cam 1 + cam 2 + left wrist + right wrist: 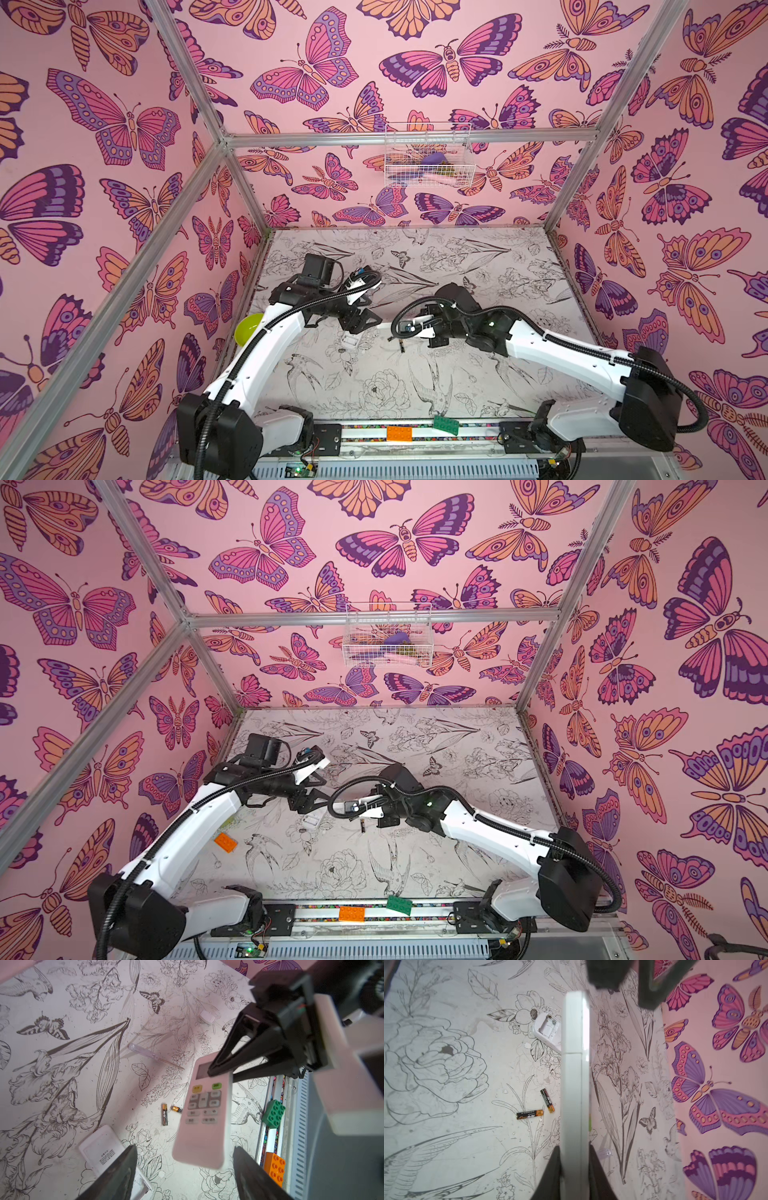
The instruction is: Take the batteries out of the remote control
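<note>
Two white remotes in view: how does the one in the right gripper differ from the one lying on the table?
The held remote is off the table, clamped in the right gripper; the lying remote rests flat on the table. The held remote shows its button face in the left wrist view; the lying remote is back-up, its battery bay open and apparently empty. Both are white.

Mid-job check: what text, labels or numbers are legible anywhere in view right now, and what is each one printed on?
No text can be quoted; all of it is unreadable.
Held remote: button labels, blurred.
Batteries: pale print on the black wraps, too small to read.
Face-down remote: block of printed characters, too small to read.
</note>
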Controlling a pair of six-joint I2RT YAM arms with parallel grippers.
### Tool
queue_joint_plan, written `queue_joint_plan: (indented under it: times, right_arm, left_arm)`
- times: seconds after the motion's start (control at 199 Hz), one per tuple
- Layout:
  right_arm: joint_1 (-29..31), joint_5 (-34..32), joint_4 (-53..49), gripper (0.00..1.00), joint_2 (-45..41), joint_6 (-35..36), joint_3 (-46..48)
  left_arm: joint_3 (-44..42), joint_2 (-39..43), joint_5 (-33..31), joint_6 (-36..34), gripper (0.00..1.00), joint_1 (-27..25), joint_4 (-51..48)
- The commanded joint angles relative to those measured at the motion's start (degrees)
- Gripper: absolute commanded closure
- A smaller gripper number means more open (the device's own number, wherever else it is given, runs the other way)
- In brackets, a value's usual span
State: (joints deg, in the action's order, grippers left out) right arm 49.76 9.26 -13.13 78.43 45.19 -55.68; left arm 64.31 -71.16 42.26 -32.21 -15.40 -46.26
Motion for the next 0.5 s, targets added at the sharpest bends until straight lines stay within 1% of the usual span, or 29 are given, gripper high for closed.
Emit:
queue_joint_plan:
  times: [0.0, 0.105, 0.14, 0.191, 0.256, 0.351, 0.421, 0.497]
  right_arm:
    - [-1.11, 7.73, -1.62, 1.00, -0.67, -12.16, -2.62]
    - [-2.55, 11.80, 0.29, 1.00, -0.48, -17.55, -2.02]
    - [-3.07, 12.97, 1.98, 1.00, -0.27, -19.14, -1.42]
    - [-3.31, 14.45, 2.94, 1.00, -0.08, -20.26, -1.26]
    - [-3.29, 17.08, 2.75, 1.00, -0.04, -21.46, -1.79]
    - [-3.63, 20.73, 4.99, 1.00, -0.30, -23.97, -1.11]
    - [-4.23, 23.06, 6.74, 1.00, -0.04, -26.62, -0.74]
    - [-4.34, 25.24, 6.69, 1.00, -0.19, -27.62, -1.01]
  left_arm:
    - [3.46, 0.70, 3.10, -3.29, 0.23, 0.34, -6.18]
    - [5.67, 0.84, 5.90, -4.50, 0.24, 0.44, -9.26]
    - [5.73, 0.89, 7.65, -5.04, 0.21, 0.45, -10.02]
    - [5.54, 0.68, 9.37, -5.84, 0.21, 0.45, -11.16]
    - [5.09, -0.02, 8.98, -6.12, 0.21, 0.30, -11.07]
    - [4.66, -0.43, 6.12, -8.46, 0.21, -0.87, -10.67]
    - [4.48, -0.99, 7.22, -9.10, 0.21, -1.13, -10.52]
    - [4.63, -1.18, 7.51, -8.76, 0.21, -1.30, -9.98]
